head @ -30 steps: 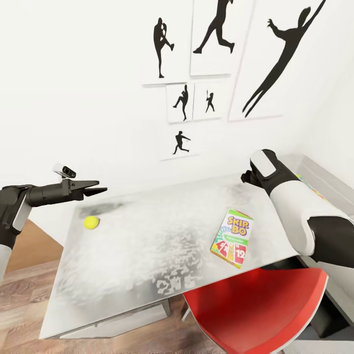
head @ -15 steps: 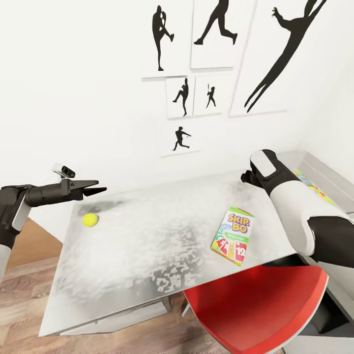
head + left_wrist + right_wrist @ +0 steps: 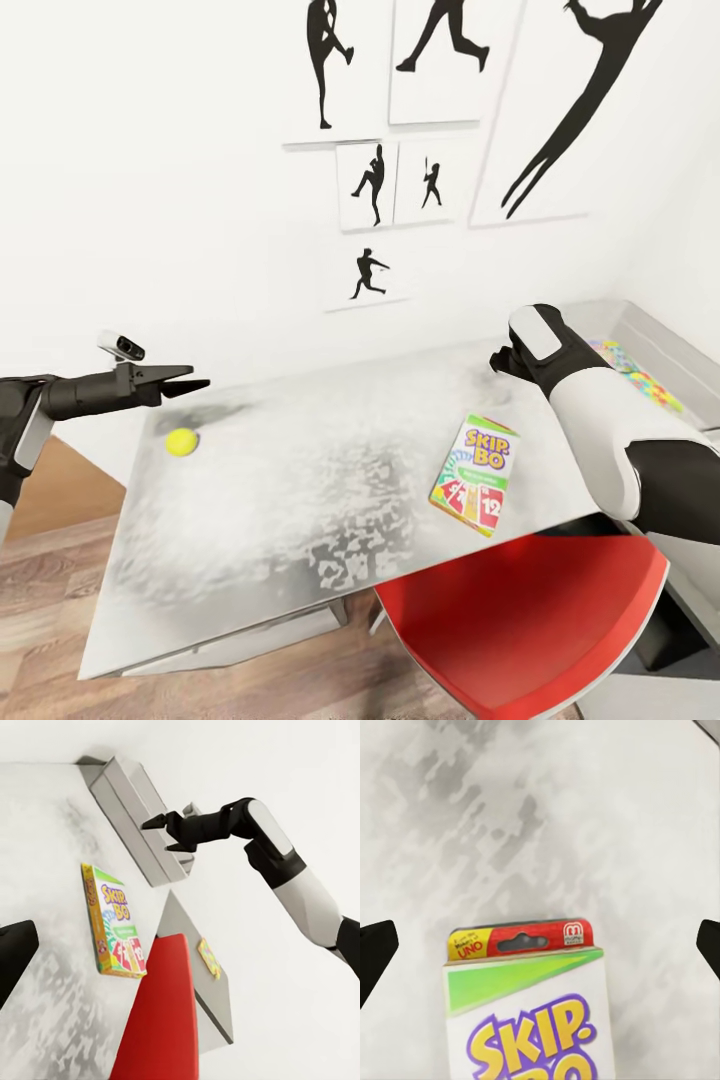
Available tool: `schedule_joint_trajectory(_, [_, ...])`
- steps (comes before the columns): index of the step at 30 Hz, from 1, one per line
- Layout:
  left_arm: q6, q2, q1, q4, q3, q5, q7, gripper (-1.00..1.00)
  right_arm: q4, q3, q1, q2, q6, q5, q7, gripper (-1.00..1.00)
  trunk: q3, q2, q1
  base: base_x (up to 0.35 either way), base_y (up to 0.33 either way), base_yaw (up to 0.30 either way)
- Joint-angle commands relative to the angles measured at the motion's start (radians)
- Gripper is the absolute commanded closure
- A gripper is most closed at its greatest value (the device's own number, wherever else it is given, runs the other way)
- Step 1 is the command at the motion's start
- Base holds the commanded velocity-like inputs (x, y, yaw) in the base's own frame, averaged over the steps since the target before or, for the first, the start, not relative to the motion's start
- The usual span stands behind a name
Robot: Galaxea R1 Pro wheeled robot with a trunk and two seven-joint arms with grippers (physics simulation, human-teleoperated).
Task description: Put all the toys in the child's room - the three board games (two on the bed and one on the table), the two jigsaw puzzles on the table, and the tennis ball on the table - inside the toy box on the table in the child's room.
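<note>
The flat white, green and red "SKIP-BO" board game box [image 3: 474, 477] lies face up on the long pale white-grey mottled table [image 3: 300, 500], toward the 4 o'clock part of the top, near the front edge. In the right wrist view the same box [image 3: 529, 1009] lies on the mottled surface between the two dark fingertips [image 3: 373, 952], which stand wide apart and touch nothing. The small yellow-green tennis ball [image 3: 181, 441] rests well apart from the box, at about 9 o'clock on the table, near the far left corner.

The left gripper [image 3: 188, 384] hangs just above and beyond the ball, near the wall; its fingers stand wide apart. The right gripper [image 3: 156, 835] hovers above the table near the tray, fingers spread.

At 3 o'clock, the shallow light grey toy box [image 3: 668, 345] with sloping sides holds a bright multicoloured jigsaw puzzle square [image 3: 640, 383], partly hidden by the right forearm. A red-and-white swivel chair [image 3: 520, 610] sits at 5 o'clock, against the table's front edge. White walls carry black sports-silhouette pictures [image 3: 435, 60]; wood plank floor [image 3: 50, 580] shows at 8 o'clock.
</note>
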Motion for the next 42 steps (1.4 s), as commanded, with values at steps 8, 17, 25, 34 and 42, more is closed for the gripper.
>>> schedule_joint_trajectory(8, [0.011, 0.01, -0.001, 0.0, 0.002, 0.001, -0.004, -1.0, -0.001, 0.008, -0.001, -0.003, 0.005, -0.008, -0.006, -1.0, -0.015, -0.002, 0.0, 0.0, 0.0, 0.0])
schedule_joint_trajectory(17, [0.011, 0.017, -0.002, 0.0, 0.003, 0.002, -0.004, -1.0, -0.002, 0.008, -0.001, -0.004, 0.004, -0.008, -0.006, -1.0, -0.029, -0.002, 0.0, 0.0, 0.0, 0.0])
schedule_joint_trajectory(25, [0.011, 0.035, -0.002, -0.003, 0.007, 0.003, -0.004, -1.0, -0.003, 0.006, -0.001, -0.004, 0.004, -0.008, -0.007, -1.0, -0.042, -0.002, 0.0, 0.0, 0.0, 0.0])
schedule_joint_trajectory(34, [0.012, 0.039, -0.002, -0.011, 0.018, 0.003, -0.004, -1.0, -0.004, 0.004, -0.002, -0.023, 0.004, -0.009, -0.007, -1.0, -0.057, -0.002, 0.0, 0.0, 0.0, 0.0])
schedule_joint_trajectory(42, [0.012, 0.039, -0.002, -0.012, 0.02, 0.003, -0.004, -1.0, -0.004, 0.004, -0.002, -0.033, 0.004, -0.009, -0.006, -1.0, -0.07, -0.002, 0.0, 0.0, 0.0, 0.0])
